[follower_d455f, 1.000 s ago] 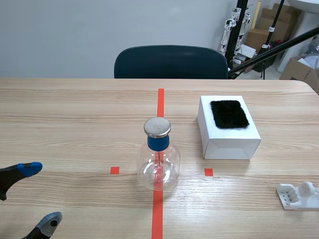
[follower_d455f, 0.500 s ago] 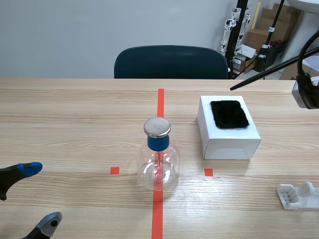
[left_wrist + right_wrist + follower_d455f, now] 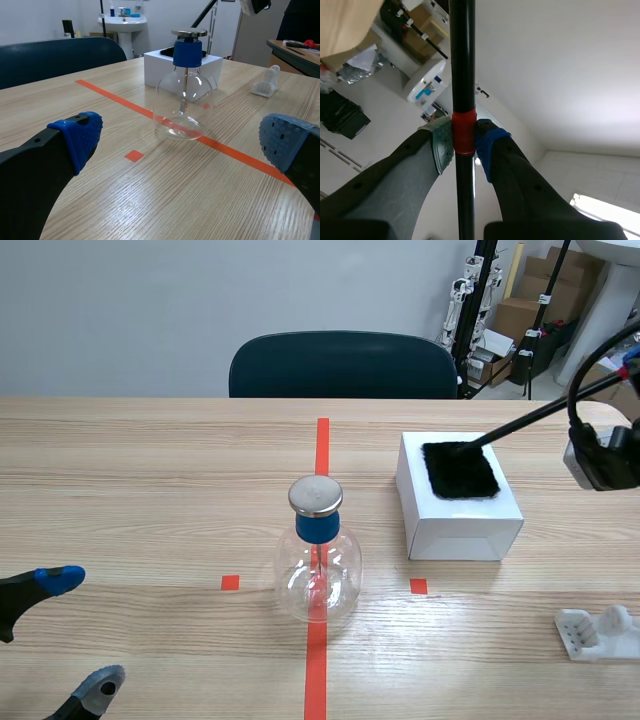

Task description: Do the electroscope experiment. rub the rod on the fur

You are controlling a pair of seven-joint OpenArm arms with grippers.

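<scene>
A black rod (image 3: 530, 418) slants down from the right arm at the right edge, and its tip rests on the far corner of the black fur patch (image 3: 460, 472). The fur lies on top of a white box (image 3: 462, 528). In the right wrist view my right gripper (image 3: 464, 142) is shut on the rod (image 3: 462, 60) at its red band. The glass electroscope flask (image 3: 318, 565), with a blue neck and metal cap, stands on the red centre line. My left gripper (image 3: 80, 635) is open at the near left, and the flask (image 3: 181, 107) stands ahead of it.
A small white plastic stand (image 3: 598, 632) sits at the near right of the table. A dark chair (image 3: 343, 365) stands behind the far edge. Cardboard boxes and tripods fill the back right of the room.
The right arm has come into view at the right edge and swung the rod down. Its tip went from above and behind the box onto the fur. The left arm has not moved.
</scene>
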